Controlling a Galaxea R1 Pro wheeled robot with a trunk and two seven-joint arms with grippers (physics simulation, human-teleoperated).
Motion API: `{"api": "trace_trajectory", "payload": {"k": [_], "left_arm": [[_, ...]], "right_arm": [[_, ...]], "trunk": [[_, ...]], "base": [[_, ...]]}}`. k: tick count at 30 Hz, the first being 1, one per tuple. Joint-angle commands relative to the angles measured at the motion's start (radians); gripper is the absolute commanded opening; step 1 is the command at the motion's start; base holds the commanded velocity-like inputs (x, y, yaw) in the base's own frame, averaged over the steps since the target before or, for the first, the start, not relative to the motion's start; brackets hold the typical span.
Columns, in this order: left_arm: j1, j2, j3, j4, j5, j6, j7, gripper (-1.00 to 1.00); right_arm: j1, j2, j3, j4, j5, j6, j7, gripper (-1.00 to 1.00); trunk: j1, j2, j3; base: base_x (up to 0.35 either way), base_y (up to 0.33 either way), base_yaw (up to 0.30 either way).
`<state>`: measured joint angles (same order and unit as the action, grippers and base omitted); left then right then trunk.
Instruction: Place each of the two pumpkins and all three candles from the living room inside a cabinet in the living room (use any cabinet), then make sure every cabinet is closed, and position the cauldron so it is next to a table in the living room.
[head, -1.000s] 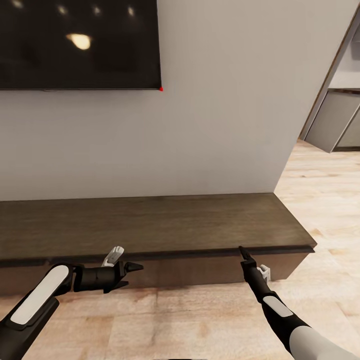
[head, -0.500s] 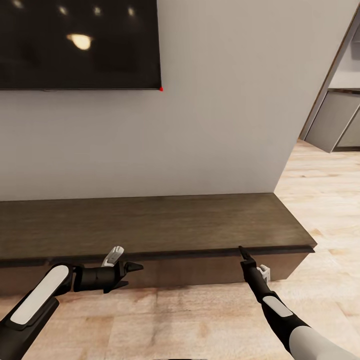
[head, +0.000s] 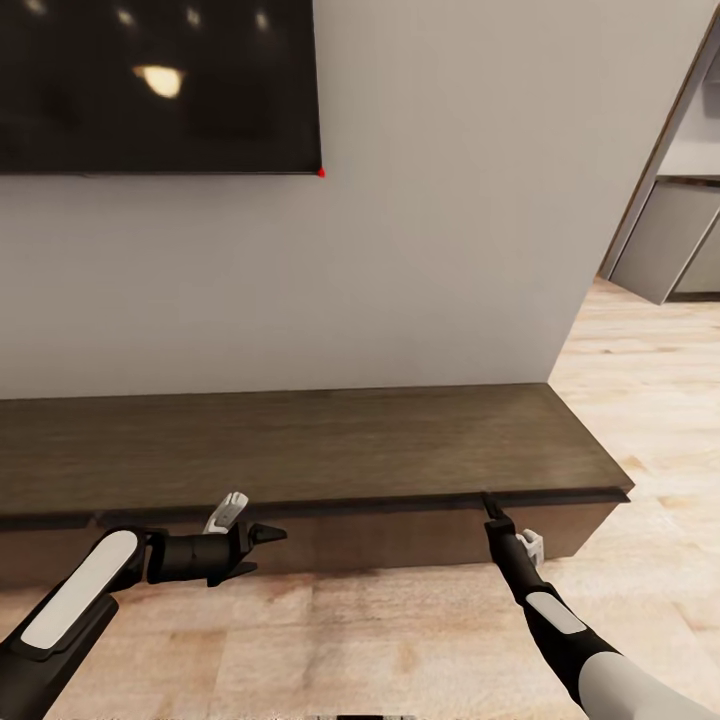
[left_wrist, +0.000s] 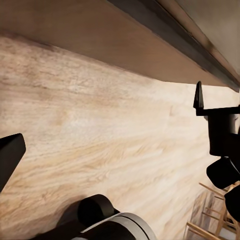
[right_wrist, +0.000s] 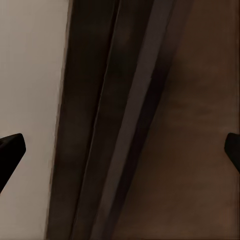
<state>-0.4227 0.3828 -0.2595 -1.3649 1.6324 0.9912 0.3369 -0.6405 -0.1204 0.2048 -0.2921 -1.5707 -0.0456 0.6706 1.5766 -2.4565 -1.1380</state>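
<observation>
Dark wood: I saw one cabinet (head: 300, 450), my two claws, left claw (head: 262, 549) and right claw (head: 489, 506), both spread apart at its front edge.

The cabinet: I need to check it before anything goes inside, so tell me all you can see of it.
The cabinet is a long, low, dark brown wood-look unit standing on the plank floor against the pale wall, below the TV. Its flat top has a darker front lip; the plain, handle-less fronts look shut. The right gripper points at that lip; contact is unclear.
</observation>
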Motion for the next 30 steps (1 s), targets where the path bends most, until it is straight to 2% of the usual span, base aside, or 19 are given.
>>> {"api": "trace_trajectory", "payload": {"k": [1, 8, 30], "left_arm": [[-0.001, 0.001, -0.001, -0.001, 0.011, 0.000, 0.010, 1.00], [-0.001, 0.001, -0.003, -0.002, 0.012, 0.000, 0.010, 1.00], [-0.001, 0.001, -0.003, 0.000, 0.011, 0.000, 0.010, 1.00]], "right_arm": [[-0.001, -0.001, 0.008, 0.001, -0.008, -0.005, 0.003, 1.00], [-0.001, -0.001, 0.008, 0.001, -0.008, -0.006, 0.003, 1.00], [-0.001, -0.001, 0.008, -0.001, -0.004, -0.007, 0.003, 1.00]], "trunk": [[0.004, -0.008, -0.004], [0.019, -0.036, -0.017], [0.019, -0.036, -0.017]], "base": [[0.000, 0.000, 0.000], [0.000, 0.000, 0.000], [0.006, 0.000, 0.000]]}}
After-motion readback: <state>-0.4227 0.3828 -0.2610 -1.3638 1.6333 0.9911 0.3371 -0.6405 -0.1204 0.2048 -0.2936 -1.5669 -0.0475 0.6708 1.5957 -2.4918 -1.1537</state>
